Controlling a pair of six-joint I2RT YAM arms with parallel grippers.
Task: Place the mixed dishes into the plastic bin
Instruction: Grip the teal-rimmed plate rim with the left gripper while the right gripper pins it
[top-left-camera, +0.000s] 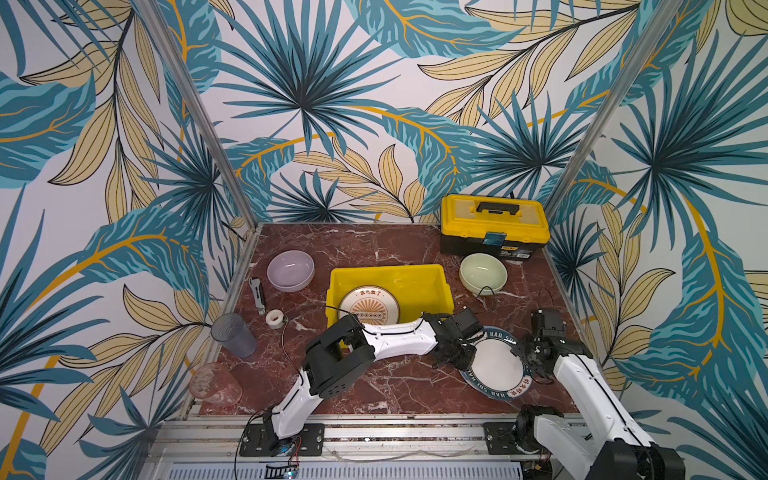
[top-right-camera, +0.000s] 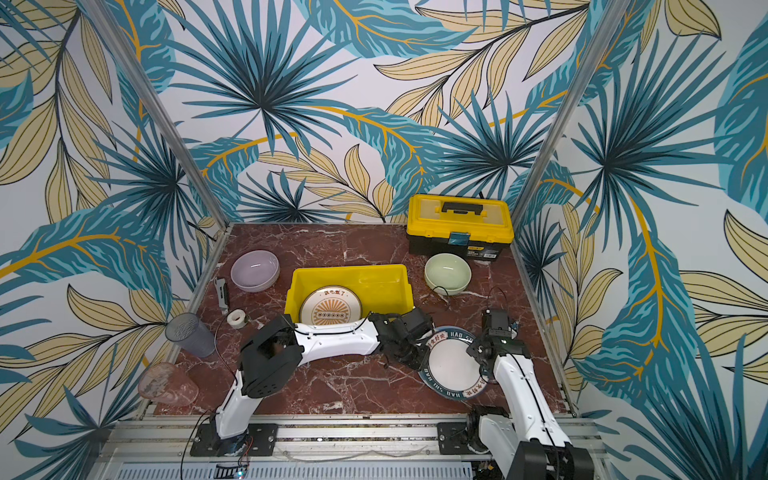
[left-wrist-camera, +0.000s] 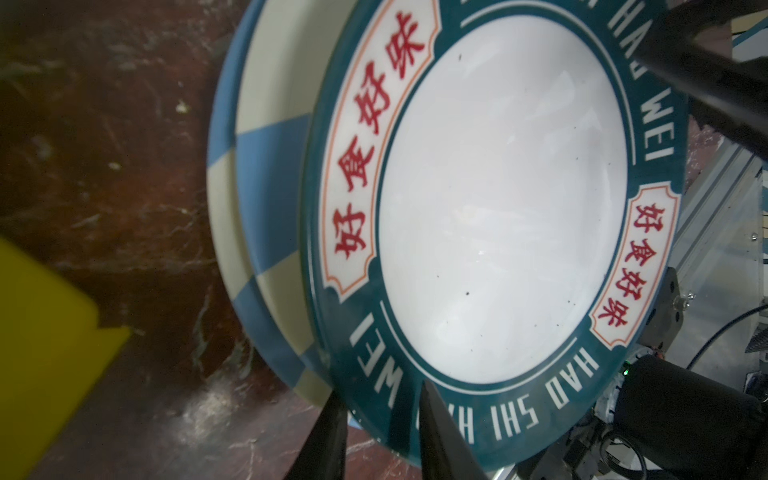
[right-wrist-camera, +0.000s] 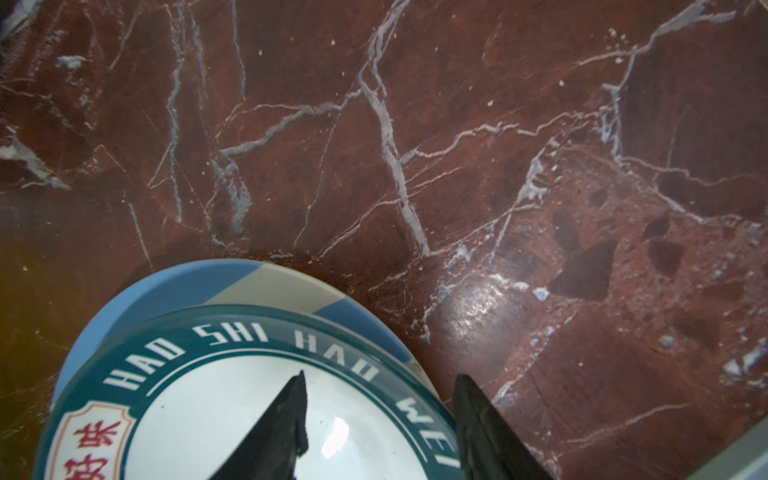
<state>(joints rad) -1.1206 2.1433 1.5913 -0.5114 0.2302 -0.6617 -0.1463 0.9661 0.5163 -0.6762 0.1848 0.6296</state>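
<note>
Sunburst plate (top-left-camera: 369, 308) in bin (top-left-camera: 386, 270): 1 of 7 done. Left gripper (left-wrist-camera: 380, 390) part open at lettered plate (left-wrist-camera: 498, 208); right gripper (right-wrist-camera: 381, 376) straddles its rim, released. Striped plate (left-wrist-camera: 266, 166), lilac bowl (top-left-camera: 290, 270), green bowl (top-left-camera: 483, 272) and 2 tumblers (top-left-camera: 232, 334) outstanding.

The left arm (top-left-camera: 399, 337) and right arm (top-left-camera: 582, 386) share white link shells dotted with small dark screws, blocky black joint housings, thin black cables and black bolted base plates (top-left-camera: 309, 440), while the left end effector (left-wrist-camera: 380, 399) and right end effector (right-wrist-camera: 381, 376) carry dark tapered fingers (right-wrist-camera: 486, 428).

Robot lab cell: aluminium frame posts (top-left-camera: 198, 112), leaf-print backdrop walls (top-left-camera: 374, 83), rail-mounted arms (top-left-camera: 399, 336).
</note>
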